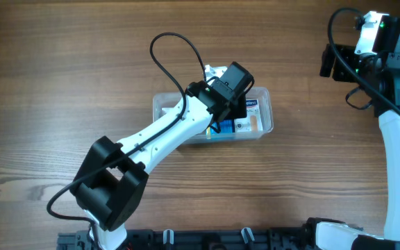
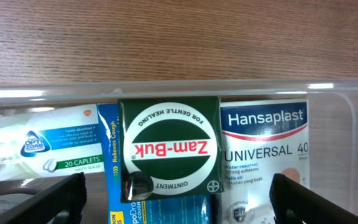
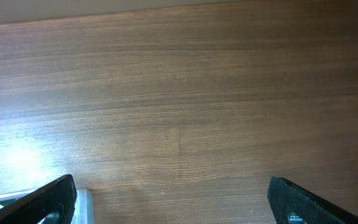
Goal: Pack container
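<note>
The clear plastic container point(image 1: 267, 114) stands mid-table; its far wall crosses the left wrist view point(image 2: 241, 88). Inside lie a green Zam-Buk box point(image 2: 169, 149) resting on a blue cough-drop box point(image 2: 160, 211), a white Hansaplast box point(image 2: 263, 152) to its right and a white caplets box point(image 2: 42, 146) to its left. My left gripper point(image 1: 231, 89) hovers over the container, open, its fingers point(image 2: 179, 190) wide apart on either side of the Zam-Buk box and not touching it. My right gripper point(image 1: 335, 62) is open and empty at the far right back, over bare wood point(image 3: 173, 193).
The left arm point(image 1: 158, 139) reaches diagonally from the front edge and hides the container's left half from overhead. A black cable point(image 1: 176, 52) loops behind it. A pale grey edge point(image 3: 82, 204) shows beside the right gripper's left finger.
</note>
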`<control>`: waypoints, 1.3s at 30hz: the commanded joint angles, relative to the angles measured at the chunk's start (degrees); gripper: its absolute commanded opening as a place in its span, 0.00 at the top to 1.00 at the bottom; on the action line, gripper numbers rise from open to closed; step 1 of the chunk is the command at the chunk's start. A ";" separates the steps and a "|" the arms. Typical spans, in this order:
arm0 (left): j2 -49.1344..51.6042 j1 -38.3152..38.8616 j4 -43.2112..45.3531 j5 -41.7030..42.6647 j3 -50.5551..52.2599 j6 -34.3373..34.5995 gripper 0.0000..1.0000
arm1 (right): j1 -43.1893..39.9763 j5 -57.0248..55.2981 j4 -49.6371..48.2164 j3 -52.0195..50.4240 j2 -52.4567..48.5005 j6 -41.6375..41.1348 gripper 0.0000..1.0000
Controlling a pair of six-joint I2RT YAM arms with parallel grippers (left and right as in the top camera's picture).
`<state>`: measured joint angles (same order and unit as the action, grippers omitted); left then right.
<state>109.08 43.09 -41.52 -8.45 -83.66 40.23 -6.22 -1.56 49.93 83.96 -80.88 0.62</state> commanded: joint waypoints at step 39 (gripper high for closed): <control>-27.39 -30.47 -2.91 -10.49 -3.52 -11.74 0.00 | 13.35 0.33 -0.11 -1.86 36.81 -0.87 0.00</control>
<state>81.76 12.91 -44.58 -18.17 -86.78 29.36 4.84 -1.54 50.09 83.83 -50.54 0.40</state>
